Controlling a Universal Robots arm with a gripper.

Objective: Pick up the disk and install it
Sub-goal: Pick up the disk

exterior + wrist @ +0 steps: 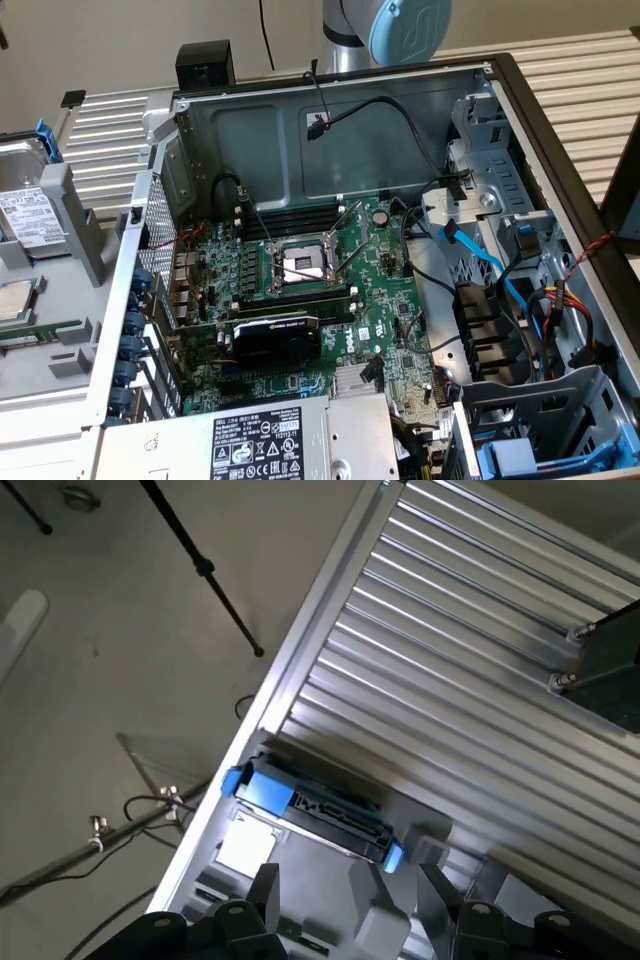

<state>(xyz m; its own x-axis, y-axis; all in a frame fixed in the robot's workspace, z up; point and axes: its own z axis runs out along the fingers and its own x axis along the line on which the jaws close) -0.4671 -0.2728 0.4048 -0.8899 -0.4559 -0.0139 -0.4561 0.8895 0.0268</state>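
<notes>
Hand (pixel 347 875) — spread wide, gripping nothing | disk (pixel 318 810) in blue frame (pixel 262 790) lies near, ahead of it — untouched

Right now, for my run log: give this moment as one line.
claw: open, empty | disk: in rack beside case, not held | stage: pre-grasp

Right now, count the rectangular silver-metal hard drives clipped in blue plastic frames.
1. The hard drive sits in the grey holder at the exterior view's left edge, outside the computer case. More may be hidden in the case's drive bays.
</notes>
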